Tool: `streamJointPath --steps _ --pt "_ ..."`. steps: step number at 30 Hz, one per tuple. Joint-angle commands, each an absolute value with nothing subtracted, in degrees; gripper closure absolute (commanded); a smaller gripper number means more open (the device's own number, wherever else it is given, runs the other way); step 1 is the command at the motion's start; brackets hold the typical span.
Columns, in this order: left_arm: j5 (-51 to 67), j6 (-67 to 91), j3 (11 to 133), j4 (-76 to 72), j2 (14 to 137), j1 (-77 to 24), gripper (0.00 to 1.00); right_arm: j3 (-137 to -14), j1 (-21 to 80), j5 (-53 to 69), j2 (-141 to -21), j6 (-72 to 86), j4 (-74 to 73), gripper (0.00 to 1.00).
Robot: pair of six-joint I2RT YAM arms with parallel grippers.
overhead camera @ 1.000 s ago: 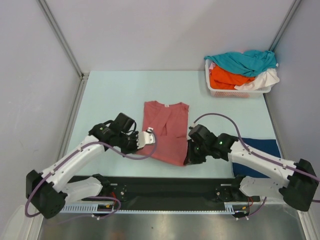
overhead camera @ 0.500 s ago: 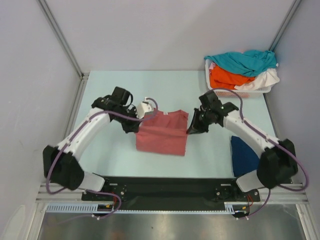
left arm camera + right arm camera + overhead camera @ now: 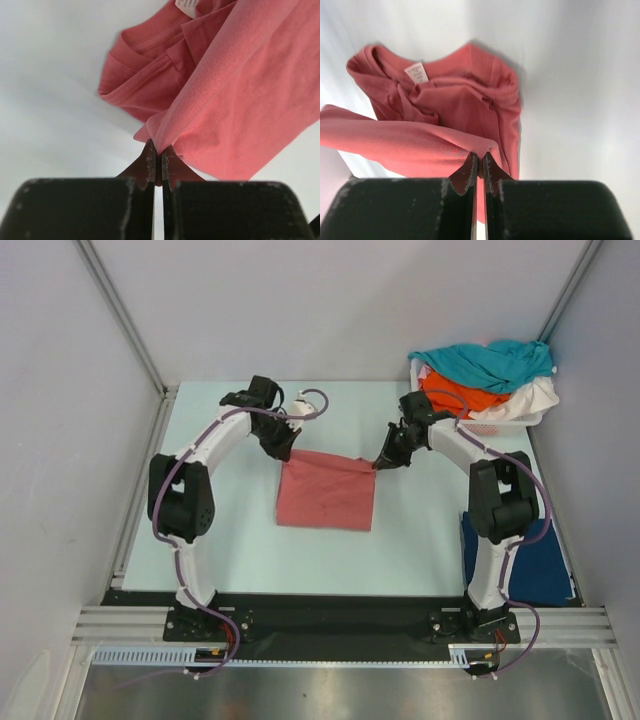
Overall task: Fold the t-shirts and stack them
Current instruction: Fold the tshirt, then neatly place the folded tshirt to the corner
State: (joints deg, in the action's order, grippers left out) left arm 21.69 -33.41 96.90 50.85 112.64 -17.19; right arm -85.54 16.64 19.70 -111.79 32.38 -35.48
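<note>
On the table (image 3: 220,530), the salmon-red t-shirt (image 3: 325,498) lies at the middle, doubled over. Its folded edge is nearest the arm bases and its long axis runs left to right. The left gripper (image 3: 159,150) and right gripper (image 3: 479,159) are each clenched on a hem corner (one per side, roughly level), holding the hem raised at the far edge. The collar (image 3: 142,47) lies on the table just beyond and below the fingertips. Judgement: lowering the hem forward onto the collar completes this fold.
</note>
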Motion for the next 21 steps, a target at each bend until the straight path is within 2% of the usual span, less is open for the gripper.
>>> streamJointPath --steps 1,5,6,8,9,10,12,14,17,21 --pt "19.25 -32.17 100.63 50.54 115.22 -15.56 1.00 -89.99 14.68 16.52 -114.24 31.11 -34.98 1.00" --pt "18.11 -31.03 100.72 47.99 117.77 -15.56 1.00 -92.89 14.59 16.09 -117.06 31.03 -35.50 1.00" --pt "17.50 -30.68 100.81 47.47 117.95 -15.56 1.00 -93.25 14.33 15.30 -117.51 31.03 -35.59 0.96" --pt "16.70 -29.54 100.72 45.36 118.65 -15.56 0.75 -93.51 13.89 14.86 -117.95 31.64 -34.90 0.76" --pt "16.00 -29.01 100.72 44.39 119.17 -15.47 0.59 -93.60 13.54 14.59 -117.95 31.99 -34.46 0.57" --pt "13.99 -27.79 100.81 42.04 119.44 -15.47 0.43 -93.69 13.01 13.55 -117.95 32.60 -33.93 0.53" --pt "10.65 -26.55 102.12 39.65 119.88 -15.38 0.31 -95.01 12.31 11.01 -117.17 32.70 -33.84 0.48" --pt "6.96 -23.65 103.35 37.45 119.62 -14.94 0.29 -95.01 12.48 8.62 -115.15 30.95 -33.23 0.47" --pt "9.91 -18.73 101.96 36.30 116.82 -12.92 0.30 -91.16 14.15 5.63 -109.53 27.61 -30.77 0.45" --pt "14.76 -17.67 91.26 33.32 111.37 -13.62 0.31 -80.45 16.61 6.94 -104.51 27.77 -27.51 0.44"
